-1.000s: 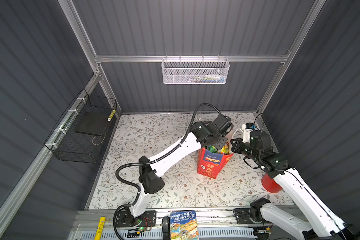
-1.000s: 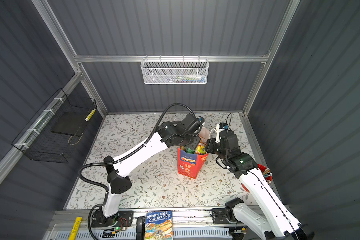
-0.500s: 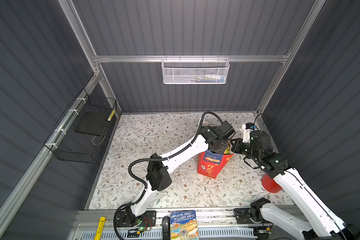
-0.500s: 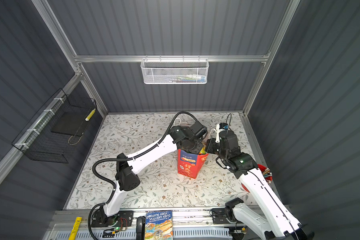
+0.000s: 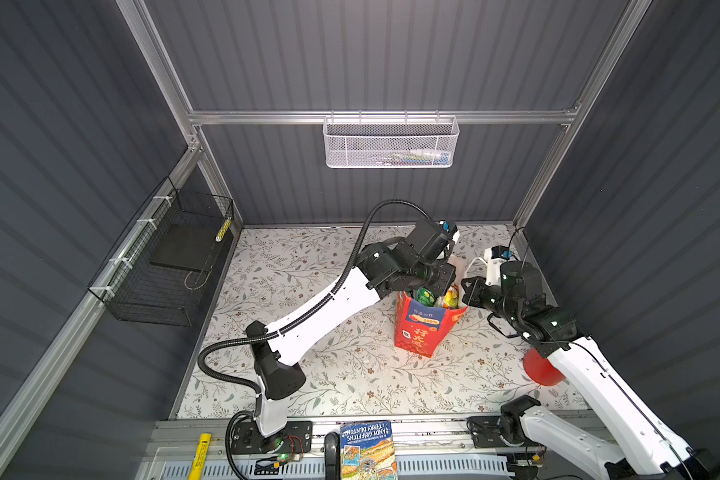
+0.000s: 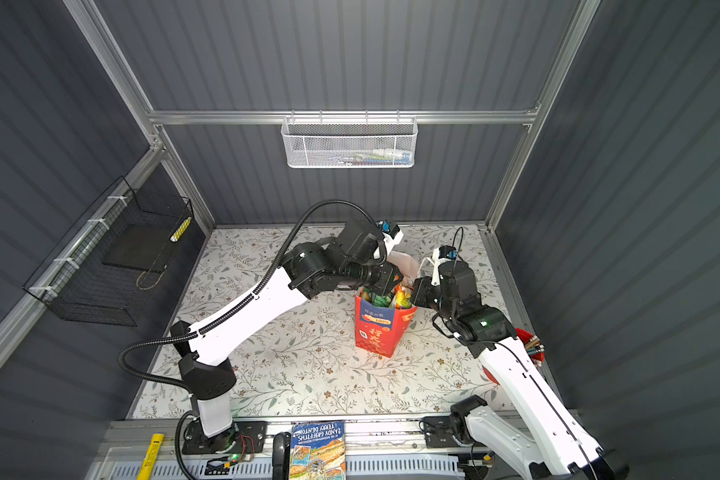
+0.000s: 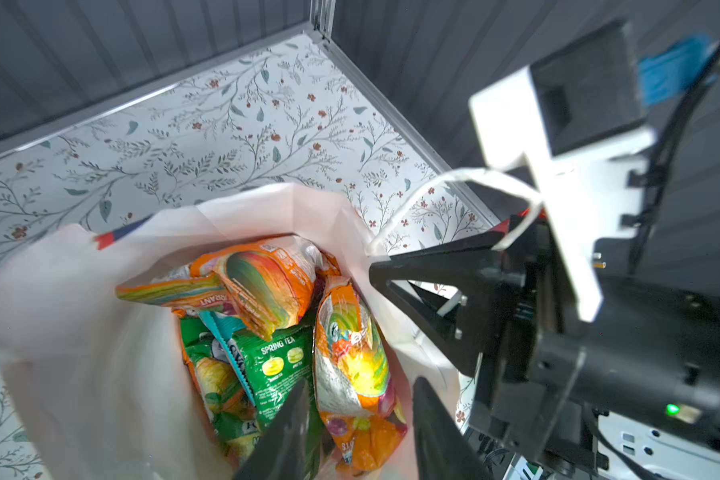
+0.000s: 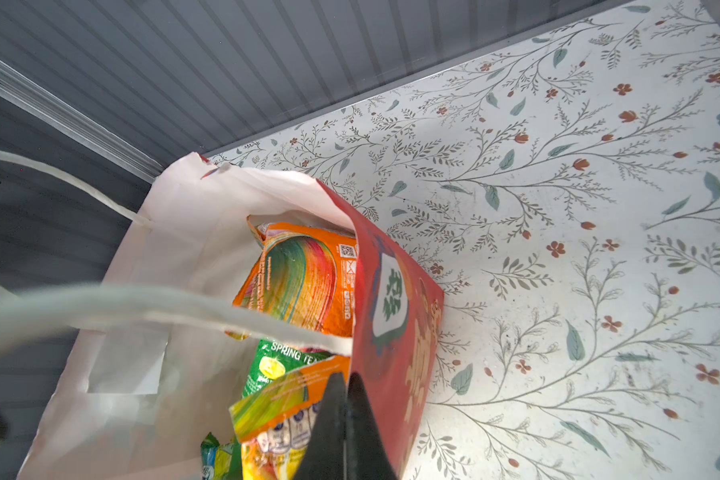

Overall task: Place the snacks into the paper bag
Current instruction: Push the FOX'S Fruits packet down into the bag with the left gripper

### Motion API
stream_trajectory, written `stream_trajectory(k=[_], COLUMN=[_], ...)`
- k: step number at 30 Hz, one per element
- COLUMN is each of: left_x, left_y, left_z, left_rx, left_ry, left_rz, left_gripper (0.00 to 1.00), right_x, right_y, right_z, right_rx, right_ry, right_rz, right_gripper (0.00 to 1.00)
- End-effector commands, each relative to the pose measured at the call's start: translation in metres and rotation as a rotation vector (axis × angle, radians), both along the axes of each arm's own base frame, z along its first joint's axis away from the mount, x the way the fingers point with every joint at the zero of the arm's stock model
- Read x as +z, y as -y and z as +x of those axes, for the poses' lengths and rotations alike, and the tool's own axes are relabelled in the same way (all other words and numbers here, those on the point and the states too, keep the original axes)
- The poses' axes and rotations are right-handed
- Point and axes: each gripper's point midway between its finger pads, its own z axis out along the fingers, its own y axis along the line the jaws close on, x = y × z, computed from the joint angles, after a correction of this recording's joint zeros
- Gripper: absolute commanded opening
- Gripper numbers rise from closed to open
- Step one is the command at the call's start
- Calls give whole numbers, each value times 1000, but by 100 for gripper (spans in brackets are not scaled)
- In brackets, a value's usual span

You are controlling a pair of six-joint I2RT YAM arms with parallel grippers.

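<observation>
The snacks (image 7: pixel 266 291) heaped in the paper bag (image 5: pixel 418 336), none left on the bench (image 5: pixel 350 374), left hand (image 7: pixel 361 386) released above, right hand (image 8: pixel 345 380) clenched on its rim, nearly done

Snacks (image 7: pixel 266 291) — inside upright red paper bag (image 5: pixel 418 338)

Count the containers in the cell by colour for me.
Red: 2, the paper bag and the cup
White: 1, the mesh basket
Black: 1, the wire basket
Total: 4
</observation>
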Motion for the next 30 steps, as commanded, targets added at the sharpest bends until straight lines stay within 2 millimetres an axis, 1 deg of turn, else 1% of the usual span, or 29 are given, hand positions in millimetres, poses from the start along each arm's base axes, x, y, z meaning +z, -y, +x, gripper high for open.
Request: stream_trajectory(k=[1,3,6,9,10,12,14,16,17,22,27,28,29,30], left_x=[-31,-36,-48,-63,-70,-81,-92,-101,-108,-142,-173,-179,-182,-183], left_y=[11,15,21,20,22,24,25,22,16,-8,-25,-28,-29,-30], left_z=[-4,-2,1,9,11,12,13,15,17,34,55,58,60,62], left_rx=[-29,-33,-35,4,6,3,0,11,22,64,109,111,113,114], left_ry=[-63,-67,-81,-78,-83,-96,-105,-102,-96,-54,-93,-110,-124,-131], left_rz=[45,51,74,121,135,156,183,220,262,455,537,544,547,545], left_gripper=[43,43,42,38,35,25,10,1,0,0,0,2,10,15], right_x=[24,24,25,25,25,25,24,25,25,26,25,25,25,25], right_y=[2,2,3,3,3,3,3,4,4,3,3,2,2,2], right_z=[3,2,2,2,2,2,2,2,1,1,1,1,1,1], right_rx=[-2,-2,-5,-7,-6,-6,-6,-8,-7,-6,-3,-1,-2,-2], right_ry=[85,86,89,90,90,90,88,89,90,92,88,89,89,89], right_rz=[6,5,2,3,3,3,0,0,0,4,5,6,5,5], right_gripper=[0,0,0,0,0,0,0,0,0,0,0,0,0,0])
